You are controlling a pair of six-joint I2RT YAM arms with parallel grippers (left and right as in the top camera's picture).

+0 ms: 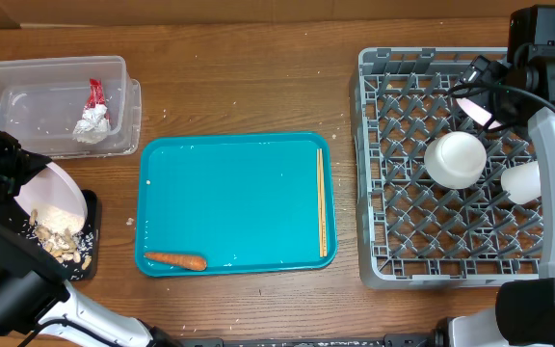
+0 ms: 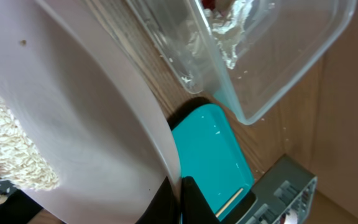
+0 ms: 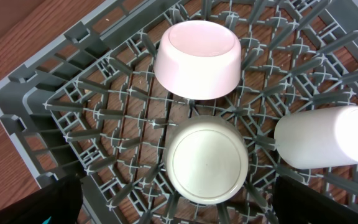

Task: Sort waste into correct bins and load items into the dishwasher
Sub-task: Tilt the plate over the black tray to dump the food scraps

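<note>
My left gripper [image 2: 180,200] is shut on the rim of a white plate [image 1: 64,186], which tilts over the black tray [image 1: 87,268]. Beige food scraps [image 1: 61,229] lie on the plate and the tray; they also show as pale grains [image 2: 8,143] on the plate in the left wrist view. The clear tub [image 1: 27,92] holds a red wrapper [image 1: 95,93] and a silvery-white wrapper [image 1: 91,126]. Chopsticks [image 1: 322,202] and a carrot piece [image 1: 174,260] lie on the teal tray [image 1: 234,202]. My right gripper [image 3: 191,214] hangs open above the grey rack [image 1: 451,241].
In the rack an upturned bowl [image 3: 197,59], a second upturned dish [image 3: 207,163] and a cup on its side [image 3: 328,144] rest on the pegs. The rack's low wall [image 3: 17,124] runs at the left. The tub's rim [image 2: 272,93] is close to the held plate.
</note>
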